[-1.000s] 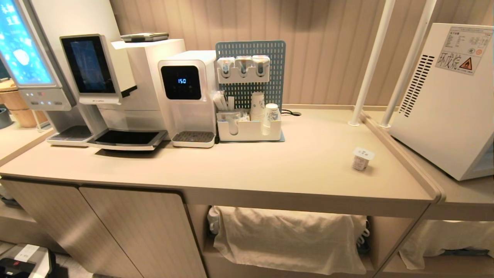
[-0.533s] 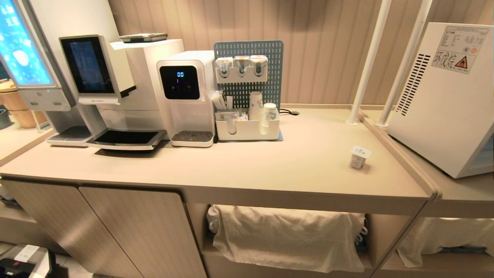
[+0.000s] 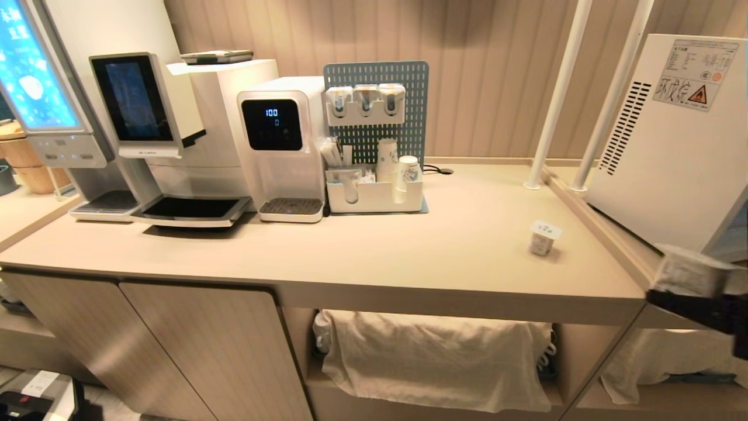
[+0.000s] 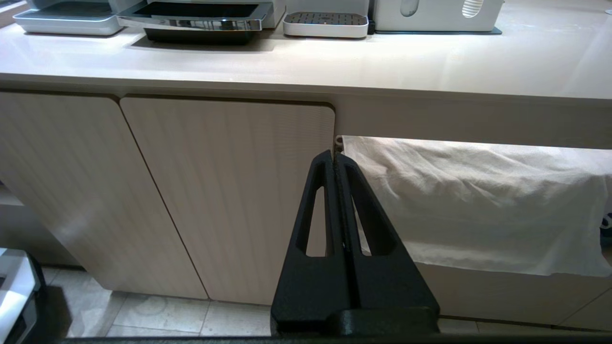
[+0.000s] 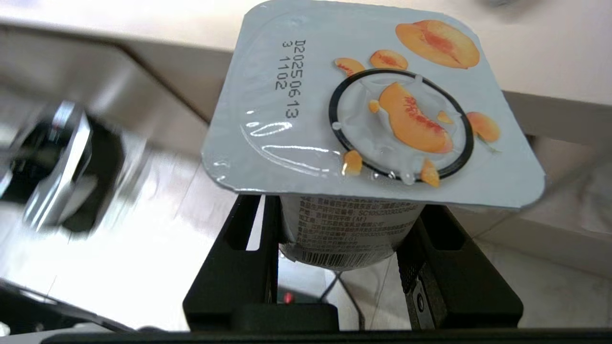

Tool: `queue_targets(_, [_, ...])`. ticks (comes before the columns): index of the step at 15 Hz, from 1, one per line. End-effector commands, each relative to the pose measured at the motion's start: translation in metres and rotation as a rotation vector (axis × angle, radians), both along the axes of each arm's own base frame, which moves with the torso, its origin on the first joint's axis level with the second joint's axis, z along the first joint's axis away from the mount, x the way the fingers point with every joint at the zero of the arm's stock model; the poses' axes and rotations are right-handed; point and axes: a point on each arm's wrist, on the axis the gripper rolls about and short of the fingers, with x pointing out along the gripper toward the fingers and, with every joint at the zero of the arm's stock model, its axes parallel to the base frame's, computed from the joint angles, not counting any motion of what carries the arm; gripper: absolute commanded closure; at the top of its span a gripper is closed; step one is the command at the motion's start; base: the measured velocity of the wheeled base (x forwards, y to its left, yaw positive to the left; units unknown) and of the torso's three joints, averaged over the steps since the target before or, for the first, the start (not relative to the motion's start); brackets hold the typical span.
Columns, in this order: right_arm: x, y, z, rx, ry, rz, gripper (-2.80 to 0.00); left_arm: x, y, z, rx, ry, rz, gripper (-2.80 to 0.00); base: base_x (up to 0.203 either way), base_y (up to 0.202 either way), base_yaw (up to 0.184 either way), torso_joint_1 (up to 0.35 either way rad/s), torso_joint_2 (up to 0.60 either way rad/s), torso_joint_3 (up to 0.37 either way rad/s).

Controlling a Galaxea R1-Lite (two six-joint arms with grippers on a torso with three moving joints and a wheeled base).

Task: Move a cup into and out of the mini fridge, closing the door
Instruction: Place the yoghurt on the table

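The right tool is clamped on the body of a peach yogurt cup, its two black fingers partly apart around it, at the bench's right front corner just before the mini fridge. A second yogurt cup stands on the bench near the fridge. The left tool has its fingers pressed together, empty, low before the cabinet doors.

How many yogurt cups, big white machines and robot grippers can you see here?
Yogurt cups: 2, one on the counter, one held by the right gripper.
White machines: 4, the one with the blue screen, coffee machine, water dispenser, mini fridge.
Grippers: 2, including the left gripper.
Total: 8.
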Motion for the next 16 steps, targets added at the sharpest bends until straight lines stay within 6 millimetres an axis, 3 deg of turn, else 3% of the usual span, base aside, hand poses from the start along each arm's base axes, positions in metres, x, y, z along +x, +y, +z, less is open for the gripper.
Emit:
queue_targets(1, [0.098, 0.007, -0.066, -0.012, 0.099, 0.113, 0.0, 0.0, 0.0, 0.0, -0.002, -0.002, 0.0, 0.0, 0.0, 0.0, 0.0, 0.0, 0.0, 0.0])
queue_targets(5, [0.172, 0.046, -0.127, -0.106, -0.027, 0.22, 0.0, 0.0, 0.0, 0.0, -0.002, -0.001, 0.001, 0.0, 0.0, 0.0, 0.0, 0.0, 0.0, 0.0])
queue_targets(10, [0.258, 0.099, -0.149, -0.273, -0.184, 0.023, 0.0, 0.0, 0.0, 0.0, -0.002, -0.001, 0.001, 0.0, 0.0, 0.0, 0.0, 0.0, 0.0, 0.0])
queue_targets(13, [0.279, 0.11, -0.167, -0.314, -0.137, -0.021, 0.0, 0.0, 0.0, 0.0, -0.002, -0.001, 0.001, 0.0, 0.0, 0.0, 0.0, 0.0, 0.0, 0.0])
queue_targets(16, [0.283, 0.113, -0.189, -0.337, -0.093, -0.026, 0.0, 0.0, 0.0, 0.0, -0.002, -0.001, 0.001, 0.0, 0.0, 0.0, 0.0, 0.0, 0.0, 0.0])
